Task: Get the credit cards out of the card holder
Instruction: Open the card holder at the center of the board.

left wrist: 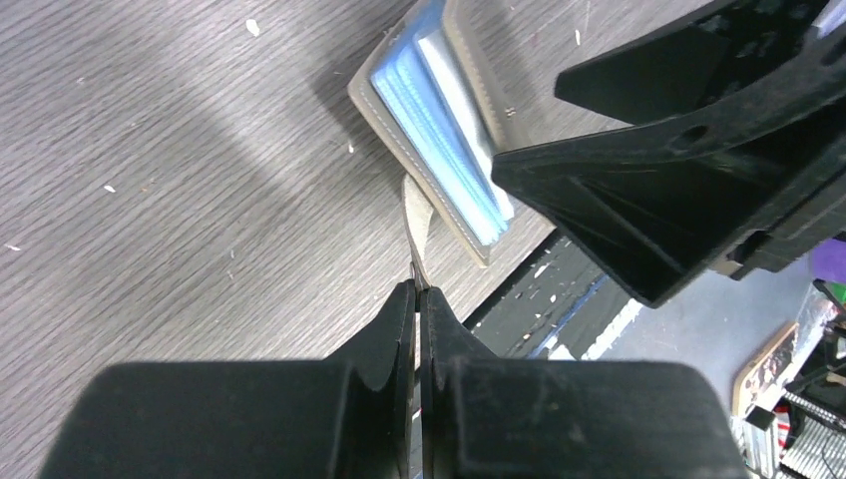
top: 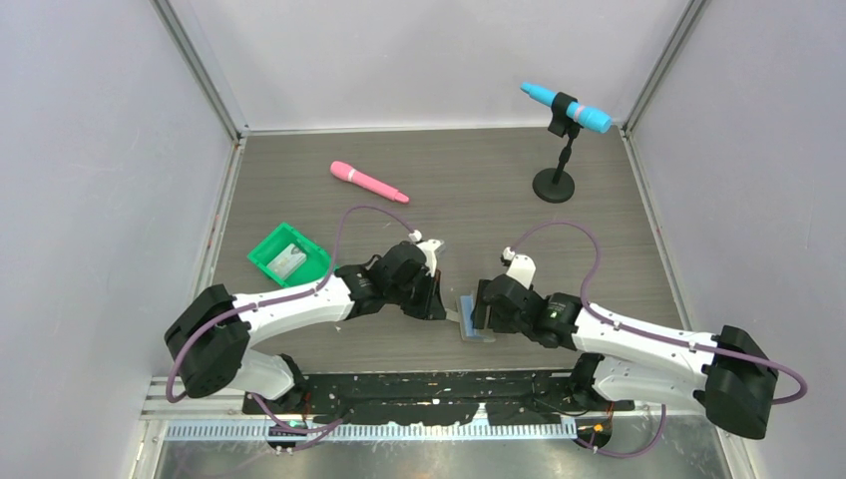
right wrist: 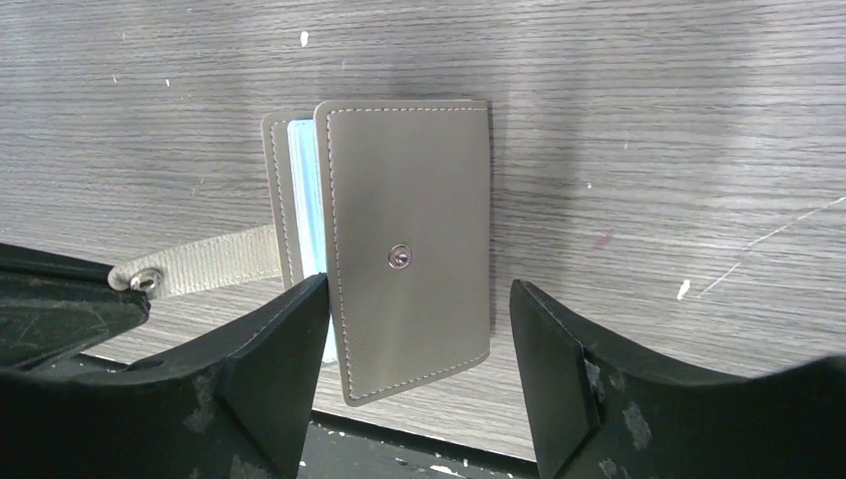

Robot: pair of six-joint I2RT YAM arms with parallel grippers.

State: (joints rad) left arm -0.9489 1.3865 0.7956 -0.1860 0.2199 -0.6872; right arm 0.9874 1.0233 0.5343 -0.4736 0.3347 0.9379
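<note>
Jaws on the left arm are pressed together on the strap (right wrist: 214,259) of the holder (right wrist: 409,259). Jaws on the right arm are spread wide, one on each side of the holder. The one by the blue edge is very close, and I cannot tell if it touches.

The holder lies flat on the desk (top: 449,170), close to the near edge, between the two arms. From above, the left jaws are at its 9 o'clock and the right jaws at its 3 o'clock. Its grey cover (right wrist: 439,170) is on top, with a small metal stud (right wrist: 399,256) in the middle. The strap is off the stud and sticks out to 9 o'clock. I think the left arm pinches the strap so the holder cannot slide, and so the cover can be pulled open.

Blue pockets (left wrist: 439,130) peek out under the cover on the strap side. The cards should be inside them, but I cannot see any card clearly there. So this looks like the opening step, and the taking out is not done yet. The right jaws seem to be opening the cover with one finger at its free edge.

A green tray (top: 261,249) sits at 10 o'clock, well apart. Something pale and flat (top: 289,261) lies in it, maybe a card. A pink stick (top: 369,182) lies at 11 o'clock. A blue mic (top: 566,108) on a stand is at 1 o'clock, far back.
</note>
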